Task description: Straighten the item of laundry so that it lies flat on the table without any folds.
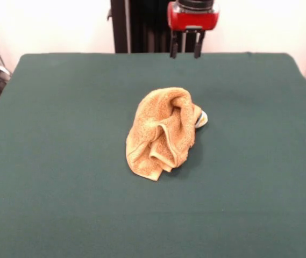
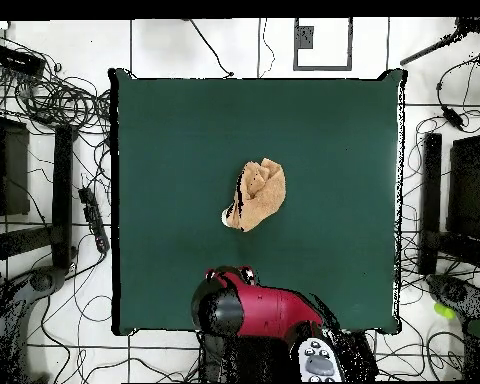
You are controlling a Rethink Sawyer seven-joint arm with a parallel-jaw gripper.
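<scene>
White wall and a black pedestal stand behind the table [image 1: 61, 204], whose dark green cloth fills nearly the whole front view. Near the middle of that surface lies the towel [image 1: 162, 133], golden-orange terry, bunched into a crumpled heap with several thick folds rolled over one another. Its looser, flatter part spreads toward the near edge in the front view, while a rolled lip curls down its right-hand side. A small white tag [image 1: 202, 119] peeps out from under the heap on that same side, toward the far edge.

The gripper [image 1: 185, 44] hangs above the far edge of the table, close to the midpoint of that edge, below a red wrist housing. Its two dark fingers [image 1: 173, 45] stand apart with a clear gap between them, and they pinch nothing. The towel sits well apart from the gripper, out toward the table's centre, untouched.

From overhead the towel [image 2: 256, 195] again shows near the centre, well clear of all four edges and corners, and the red arm [image 2: 259, 308] reaches over the table edge nearest the robot's base
</scene>
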